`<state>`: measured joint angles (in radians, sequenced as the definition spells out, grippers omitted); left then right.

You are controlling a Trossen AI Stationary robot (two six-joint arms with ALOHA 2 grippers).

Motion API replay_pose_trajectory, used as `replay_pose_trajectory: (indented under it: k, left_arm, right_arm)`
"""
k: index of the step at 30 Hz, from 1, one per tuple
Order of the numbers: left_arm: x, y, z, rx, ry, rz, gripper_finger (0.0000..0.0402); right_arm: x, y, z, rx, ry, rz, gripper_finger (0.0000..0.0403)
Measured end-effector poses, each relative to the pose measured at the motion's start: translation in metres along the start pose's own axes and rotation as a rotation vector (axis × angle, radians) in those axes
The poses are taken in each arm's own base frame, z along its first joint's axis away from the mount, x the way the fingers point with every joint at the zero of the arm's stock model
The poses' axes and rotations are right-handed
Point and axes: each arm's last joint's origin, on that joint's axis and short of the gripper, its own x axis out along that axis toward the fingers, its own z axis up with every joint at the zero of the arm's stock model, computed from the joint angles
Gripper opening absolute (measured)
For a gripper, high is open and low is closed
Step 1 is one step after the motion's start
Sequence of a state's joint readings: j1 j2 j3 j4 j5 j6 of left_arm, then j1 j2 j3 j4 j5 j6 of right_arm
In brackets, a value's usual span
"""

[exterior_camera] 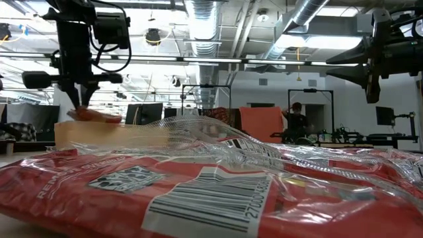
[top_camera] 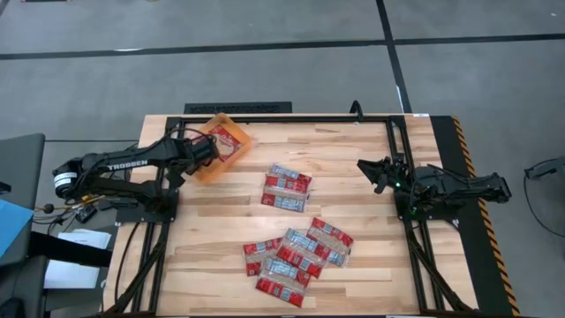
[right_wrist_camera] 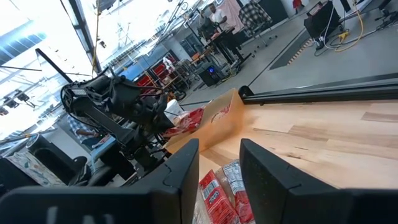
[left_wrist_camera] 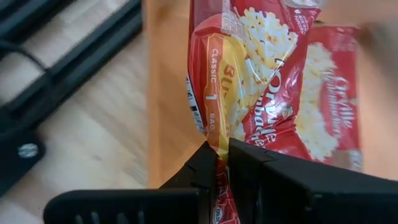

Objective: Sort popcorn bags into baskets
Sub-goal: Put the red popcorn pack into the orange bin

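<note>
Item 1. Left end effector (left_wrist_camera: 222,163): fingers pinched together on the edge of a bag (left_wrist_camera: 249,81), which hangs crumpled from the tips. It is held by one thin edge, likely so it can drop flat once let go. In the high view this end effector (top_camera: 208,148) is over the basket (top_camera: 205,170).

Item 2. Basket: orange, low-walled, directly beneath the left end effector. A second bag (left_wrist_camera: 333,93) already lies flat in it, just past the held one. The low walls suit dropping from above.

Item 3. Right end effector (top_camera: 378,172): fingers apart, nothing between them, raised above the tabletop (top_camera: 353,150) and well apart from every bag. It appears to wait, clear of the left arm's path.

Item 4. Pair of bags (top_camera: 287,187): flat on the tabletop, between the two end effectors, roughly midway.

Item 5. Pile of bags (top_camera: 296,256): overlapping loosely, well apart from both end effectors, toward the tabletop's near edge. Unsorted; exact count is hard to tell from the overlap.

Judgement: release of the held bag looks the step in hand; most bags remain outside the basket.
</note>
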<state>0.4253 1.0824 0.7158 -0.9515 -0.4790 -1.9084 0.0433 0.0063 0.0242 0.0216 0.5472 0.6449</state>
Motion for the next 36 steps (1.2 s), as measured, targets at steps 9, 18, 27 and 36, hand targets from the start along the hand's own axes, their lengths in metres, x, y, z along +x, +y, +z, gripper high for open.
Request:
replay_pose_trajectory:
  k: [9,18,27,36]
  left_arm:
    - [0.0,-0.003,-0.001,0.108,0.003,-0.031,0.0088]
    - [-0.002,-0.007,-0.001,0.165,0.019,-0.084,0.0208]
    - [-0.03,-0.073,-0.032,0.754,0.075,-0.872,0.0221]
    - [-0.008,-0.105,-0.1,1.414,0.064,-0.99,0.0272]
  right_arm:
    - [0.0,0.0,0.0,0.0,0.0,0.0,0.0156]
    - [0.0,0.0,0.0,-0.001,0.0,0.0,0.0162]
    - [0.0,0.0,0.0,-0.022,0.0,0.0,0.0157]
    - [0.0,0.0,0.0,-0.025,0.001,0.001,0.0167]
